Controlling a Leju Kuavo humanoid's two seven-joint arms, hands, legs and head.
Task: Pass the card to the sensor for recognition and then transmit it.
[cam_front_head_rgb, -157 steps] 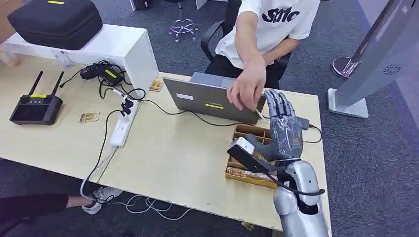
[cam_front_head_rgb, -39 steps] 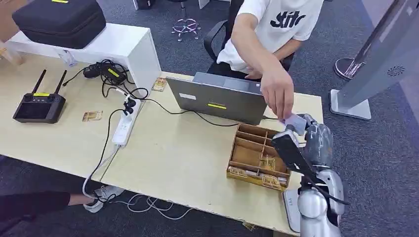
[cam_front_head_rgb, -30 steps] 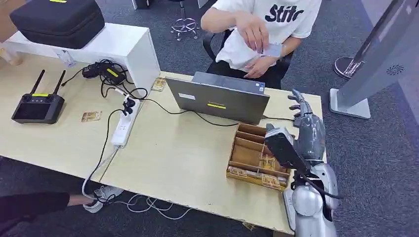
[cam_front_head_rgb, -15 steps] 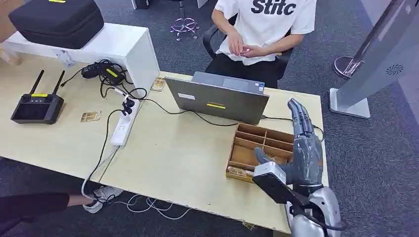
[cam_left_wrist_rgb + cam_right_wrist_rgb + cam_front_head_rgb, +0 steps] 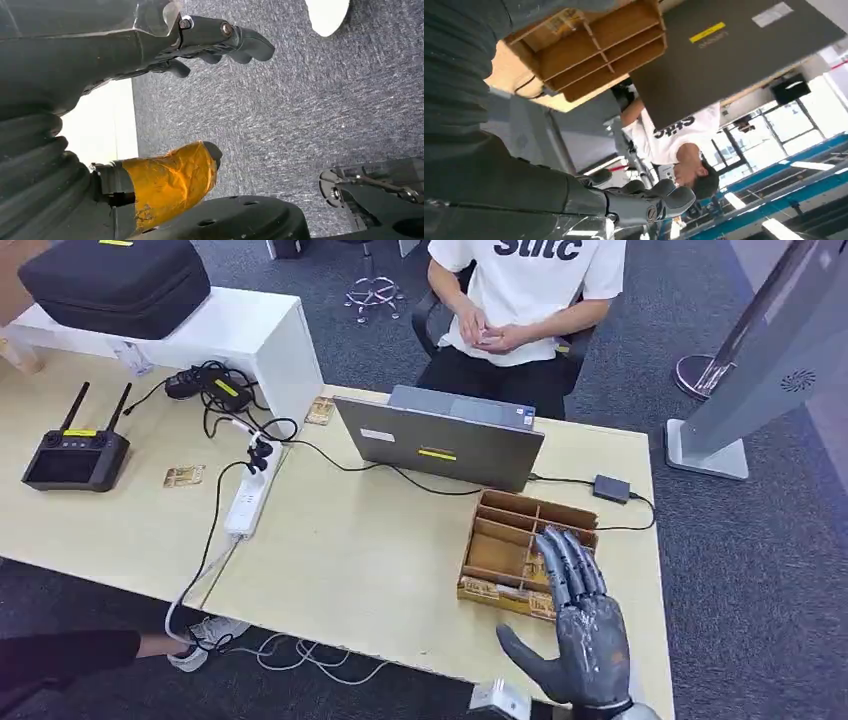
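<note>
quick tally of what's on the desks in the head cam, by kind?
Laptop: 1
Wooden divided tray: 1
Power strip: 1
Remote controller with antennas: 1
Black carry case: 1
Small black adapters: at least 2
Total: at least 7

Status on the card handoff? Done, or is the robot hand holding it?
Handoff looks done: the right robot hand is open with spread fingers, holding nothing, over the table edge near the wooden organizer. The seated person's hands are clasped around something small, possibly the card. The left robot hand hangs over carpet, holding nothing. Nothing visibly left.
</note>
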